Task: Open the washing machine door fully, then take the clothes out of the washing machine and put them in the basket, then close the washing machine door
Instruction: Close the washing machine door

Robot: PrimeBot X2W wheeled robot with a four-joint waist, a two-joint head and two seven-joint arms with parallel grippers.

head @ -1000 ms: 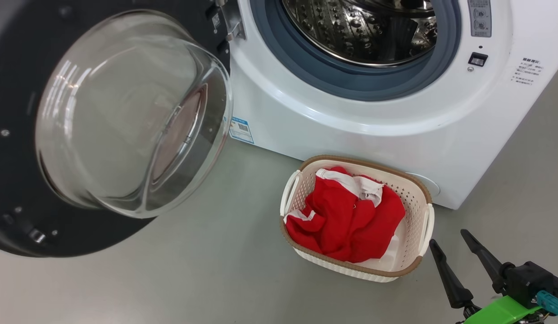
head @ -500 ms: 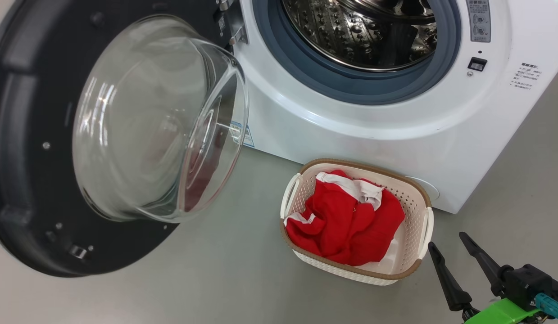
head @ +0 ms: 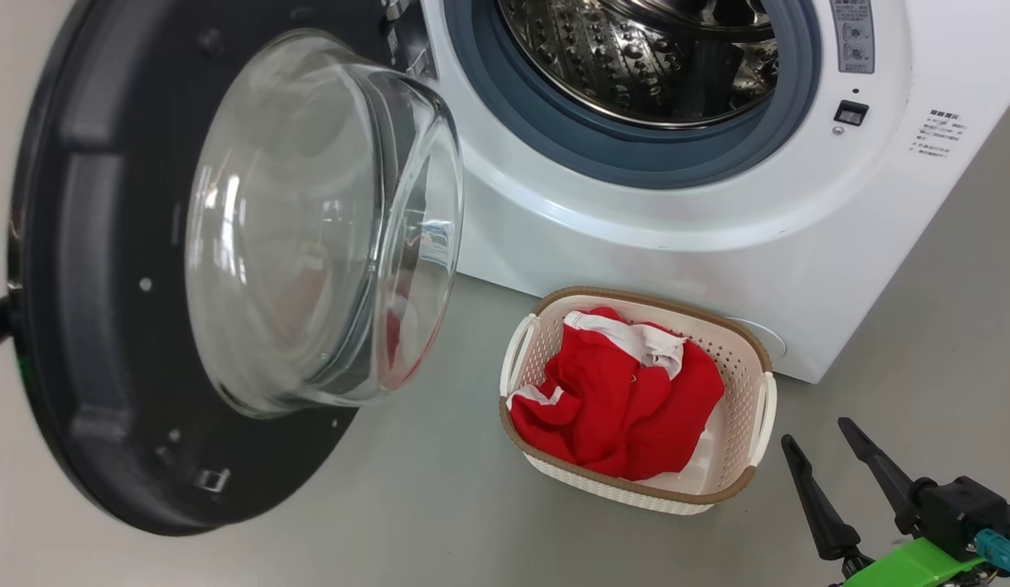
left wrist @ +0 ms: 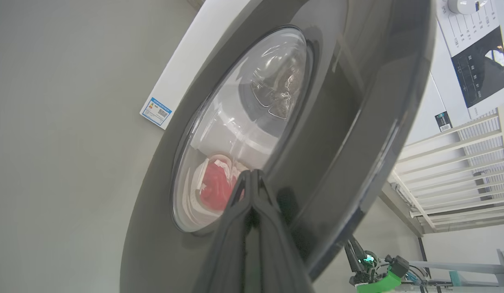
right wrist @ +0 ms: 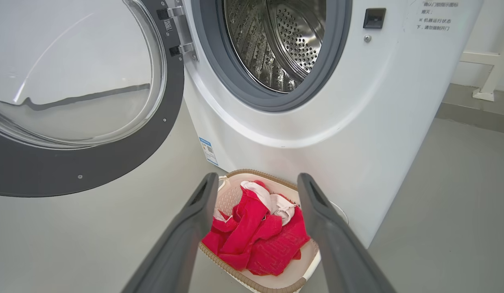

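- Honestly, the main worry is your left tool (left wrist: 249, 174). It's pinched fully shut, holding nothing, and aimed at the outer face of the washing machine door (head: 105, 342). That rim is glossy and curved, so a narrow tip pushing there could skid off and leave the door stalled short of the washing machine (head: 635, 244).
- A weak push could also leave the door resting against the washing machine without latching. My guess is it needs a firm last bit.
- The basket (head: 737, 391) sits on the floor (head: 439, 505) right in front of the washing machine, below the opening, with the clothes (head: 619, 399) piled inside. The door looks like it would sweep above the basket, but I can't judge the clearance from here.
- Your right tool (head: 814, 432) is spread wide and empty, just beside the basket on the side away from the door. It looks out of the door's path.
- Hard to make out: whether the left tip actually touches the door. The wrist view has a dark reflection right there.
- The drum (head: 635, 57) is cut off at the top in the head view, so a stray piece could be hiding inside and get shut in.
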